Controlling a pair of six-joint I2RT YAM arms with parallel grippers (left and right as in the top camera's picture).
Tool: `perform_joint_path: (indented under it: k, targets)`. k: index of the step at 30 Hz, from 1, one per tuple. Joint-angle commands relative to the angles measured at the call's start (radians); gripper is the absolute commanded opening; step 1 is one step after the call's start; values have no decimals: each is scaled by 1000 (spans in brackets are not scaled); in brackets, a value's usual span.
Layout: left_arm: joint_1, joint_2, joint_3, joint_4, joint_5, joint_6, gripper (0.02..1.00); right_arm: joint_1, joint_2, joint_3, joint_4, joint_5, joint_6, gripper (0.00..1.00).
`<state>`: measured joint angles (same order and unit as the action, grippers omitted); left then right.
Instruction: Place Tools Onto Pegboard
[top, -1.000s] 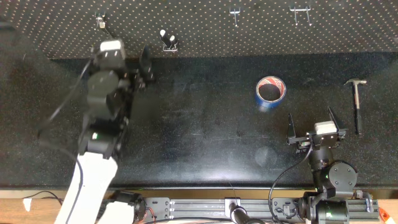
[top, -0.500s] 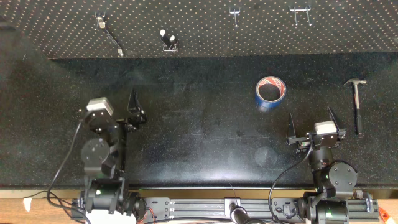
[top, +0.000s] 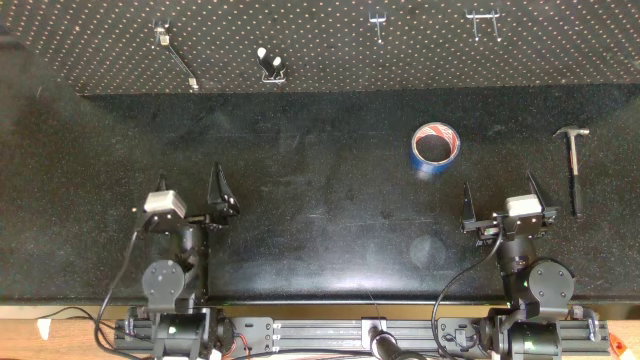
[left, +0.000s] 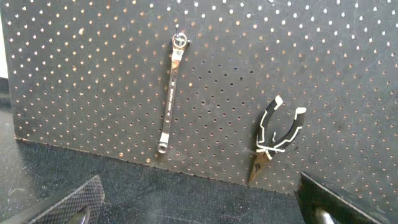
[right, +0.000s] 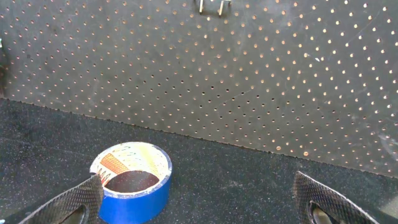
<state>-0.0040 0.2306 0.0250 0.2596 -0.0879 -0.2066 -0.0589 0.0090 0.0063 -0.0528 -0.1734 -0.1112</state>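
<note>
Fingers of the left gripper (left: 199, 198) stand wide apart and empty, as do those of the right gripper (right: 198, 196). The tape roll (right: 132, 177) sits on the table (top: 330, 190) ahead of the right gripper. The hammer (top: 573, 170) lies flat by the right edge, head toward the pegboard (top: 320, 45), where a wrench (left: 170, 93) and pliers (left: 275, 140) hang. The tape is probably light, rigid and slick, so pinch its wall with one finger in the core. The hammer is probably head-heavy and stiff, so grip the handle near the head. Both arms sit folded by their bases, wrists facing the board.
</note>
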Motion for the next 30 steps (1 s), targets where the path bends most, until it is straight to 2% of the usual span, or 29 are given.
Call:
perform_joint_path:
  k: [1,7,13,30]
  targets:
    - [15,-69,-19,-17,10,3,996,-5,-8,-2,-7,8,-6,996]
    - [37,-199,-19,-235,13,2,996,-5,-8,-2,-7,8,-6,996]
    - [-3,-228,-19,-338,40,6,996,-5,-8,-2,-7,8,-6,996]
    - [-31,-227,-19,-335,40,5,996,-5,-8,-2,-7,8,-6,996]
